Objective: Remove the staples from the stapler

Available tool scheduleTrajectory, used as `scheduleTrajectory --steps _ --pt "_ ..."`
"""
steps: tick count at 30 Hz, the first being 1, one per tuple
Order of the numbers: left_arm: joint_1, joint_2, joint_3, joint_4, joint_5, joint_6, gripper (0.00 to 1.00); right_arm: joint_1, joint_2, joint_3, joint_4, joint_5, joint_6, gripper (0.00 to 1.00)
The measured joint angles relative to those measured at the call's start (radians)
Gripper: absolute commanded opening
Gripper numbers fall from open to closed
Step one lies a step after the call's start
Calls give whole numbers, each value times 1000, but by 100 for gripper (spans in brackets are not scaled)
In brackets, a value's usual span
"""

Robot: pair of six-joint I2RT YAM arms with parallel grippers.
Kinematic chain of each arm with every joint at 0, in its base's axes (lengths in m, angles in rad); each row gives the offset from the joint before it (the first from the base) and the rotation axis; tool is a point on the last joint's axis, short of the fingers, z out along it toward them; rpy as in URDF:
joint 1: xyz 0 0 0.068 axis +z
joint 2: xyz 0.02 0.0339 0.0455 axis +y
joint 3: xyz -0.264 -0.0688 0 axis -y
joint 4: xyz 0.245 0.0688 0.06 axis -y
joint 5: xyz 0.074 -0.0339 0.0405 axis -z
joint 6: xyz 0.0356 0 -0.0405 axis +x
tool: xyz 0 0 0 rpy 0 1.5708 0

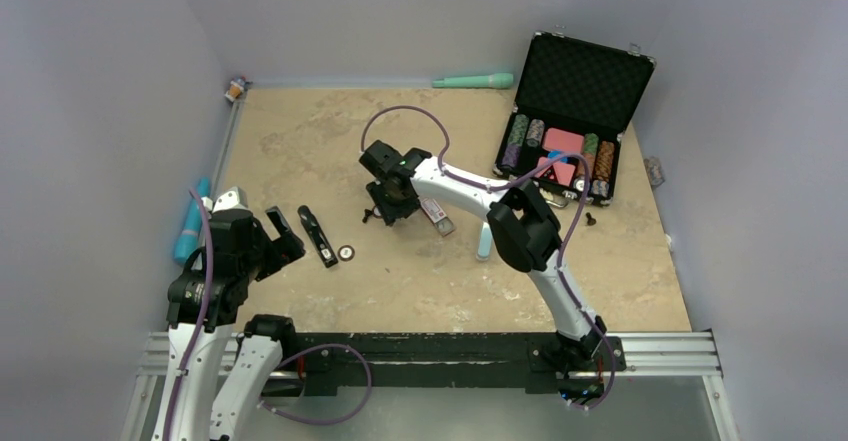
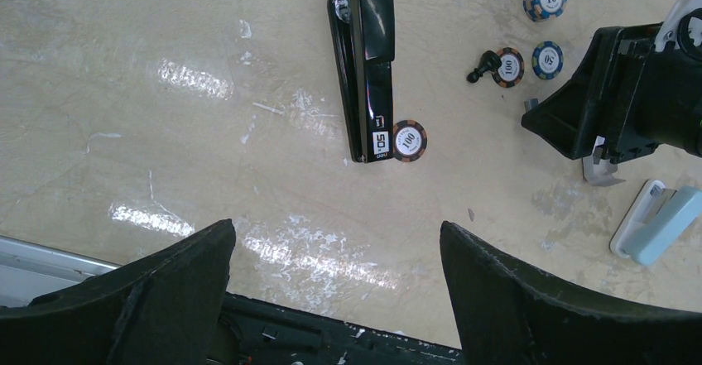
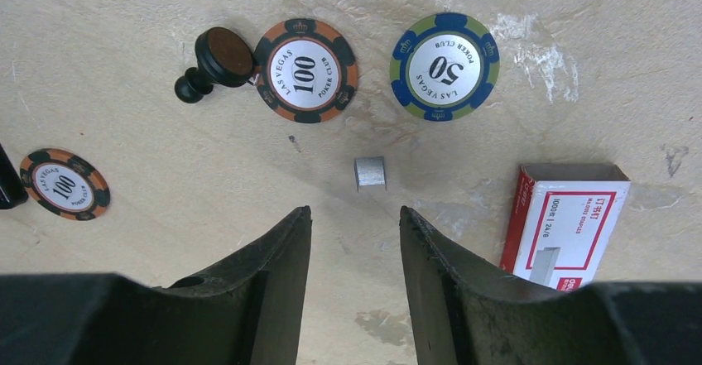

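Note:
The black stapler lies closed on the table; in the left wrist view it lies ahead of the jaws with a 100 poker chip at its near end. My left gripper is wide open and empty, just left of the stapler in the top view. A short silvery strip of staples lies loose on the table just beyond my right gripper, which is open, empty and close above the table.
A red-and-white staple box lies right of the right fingers. Poker chips and a black knob piece lie beyond the staples. A light-blue bar lies mid-table. An open chip case stands at the back right.

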Motion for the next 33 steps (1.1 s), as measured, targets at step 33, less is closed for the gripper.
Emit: scheduleTrajectory --steps 33 --pt "0 0 0 0 0 0 96 0 53 31 12 9 -18 34"
